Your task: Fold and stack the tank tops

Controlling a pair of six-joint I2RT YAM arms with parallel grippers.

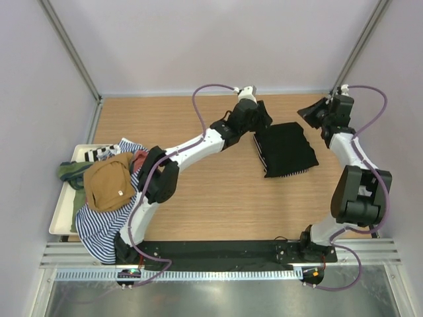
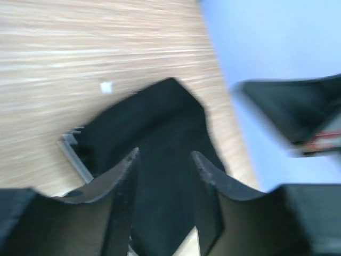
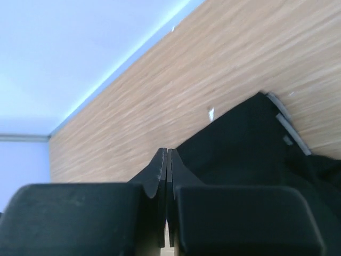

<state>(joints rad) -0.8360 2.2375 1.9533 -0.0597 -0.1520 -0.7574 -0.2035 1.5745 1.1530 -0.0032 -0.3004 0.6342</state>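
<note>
Between left gripper (image 2: 165, 154), spread, and right gripper (image 3: 167, 150), pressed together — the black tank top (image 1: 285, 148) and its far edge.

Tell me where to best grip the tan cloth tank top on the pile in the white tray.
Probably pinch the tan tank top at a raised fold, coming from above: it lies crumpled, topmost on the clothes pile.

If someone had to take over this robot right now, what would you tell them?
Left gripper: open, above the folded black top, nothing seen held.
Right gripper: shut, empty, near that top's far corner.
Done: black top folded, lying on a striped top whose edge shows.
To do: tan top, green top and blue-and-white striped top lie heaped on the white tray, unfolded.
</note>
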